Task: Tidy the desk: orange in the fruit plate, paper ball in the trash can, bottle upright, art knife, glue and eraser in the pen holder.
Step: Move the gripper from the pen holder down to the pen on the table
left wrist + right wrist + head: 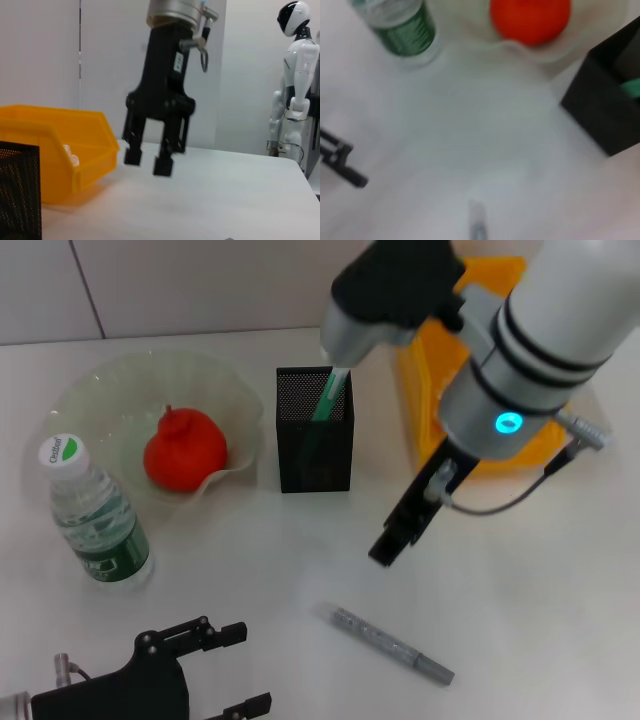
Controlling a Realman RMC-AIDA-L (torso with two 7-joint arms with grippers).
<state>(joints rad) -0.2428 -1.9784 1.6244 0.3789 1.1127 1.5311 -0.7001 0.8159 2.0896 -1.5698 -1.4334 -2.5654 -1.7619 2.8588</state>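
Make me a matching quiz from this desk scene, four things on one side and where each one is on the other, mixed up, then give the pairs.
Things:
1. pomegranate
2. bottle
3. paper ball
4. grey pen-like tool

Places:
A. standing upright on the desk beside the fruit plate
B. lying flat on the desk, nearer the robot than the pen holder
C. in the fruit plate
D. inside the trash can

Pairs: 1-C, 2-A, 3-D, 4-B

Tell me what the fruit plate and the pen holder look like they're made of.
The fruit plate looks like translucent pale-green glass, possibly plastic: light passes through its ruffled rim. The pen holder looks like matte black metal mesh: fine perforations show on its walls.
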